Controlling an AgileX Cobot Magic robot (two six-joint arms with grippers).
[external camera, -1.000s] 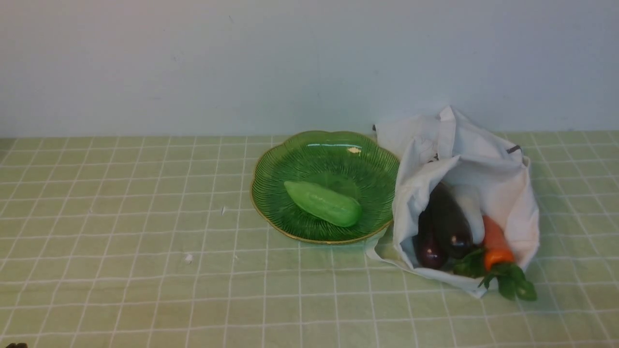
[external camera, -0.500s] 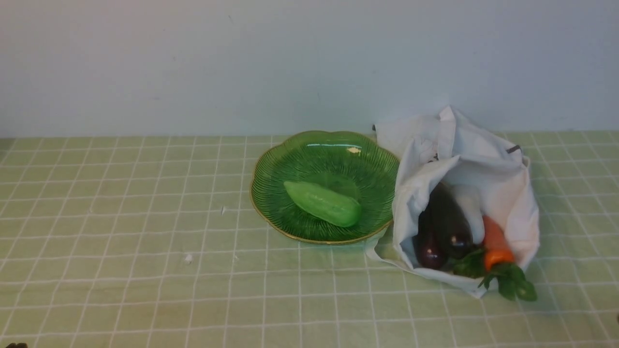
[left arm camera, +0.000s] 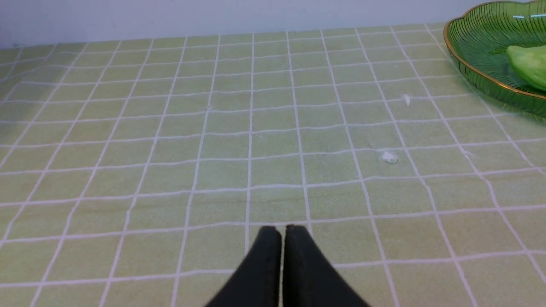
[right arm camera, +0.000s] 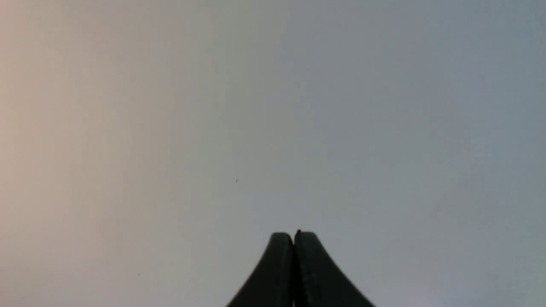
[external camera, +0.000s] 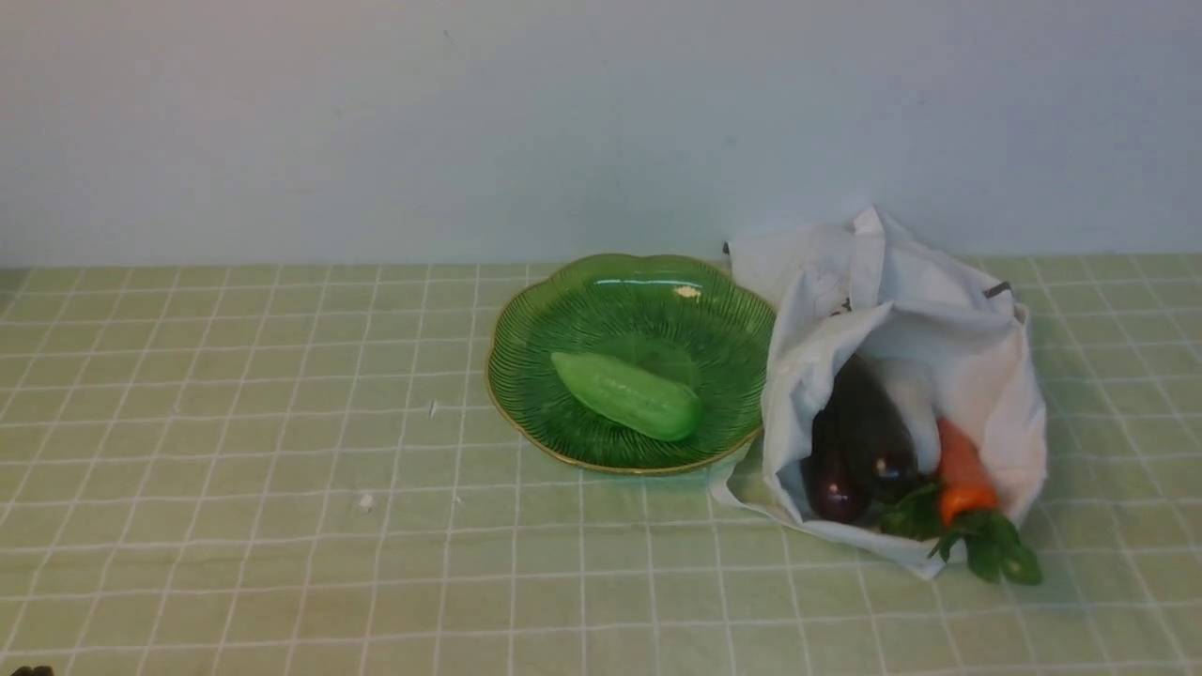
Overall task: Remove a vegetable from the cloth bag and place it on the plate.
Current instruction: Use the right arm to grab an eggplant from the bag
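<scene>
The cloth bag lies on its side at the right of the table, its mouth facing me. The long dark eggplant lies inside the mouth, between a shorter glossy purple eggplant and an orange carrot. The green glass plate stands just left of the bag and holds a light green cucumber. My left gripper is shut and empty above the tablecloth, far left of the plate. My right gripper is shut and empty, facing only blank wall. Only a dark tip of my left gripper shows in the front view.
Green leaves spill out of the bag's mouth onto the checked green tablecloth. Two small white scraps lie on the cloth left of the plate. A pale wall stands right behind the plate and bag.
</scene>
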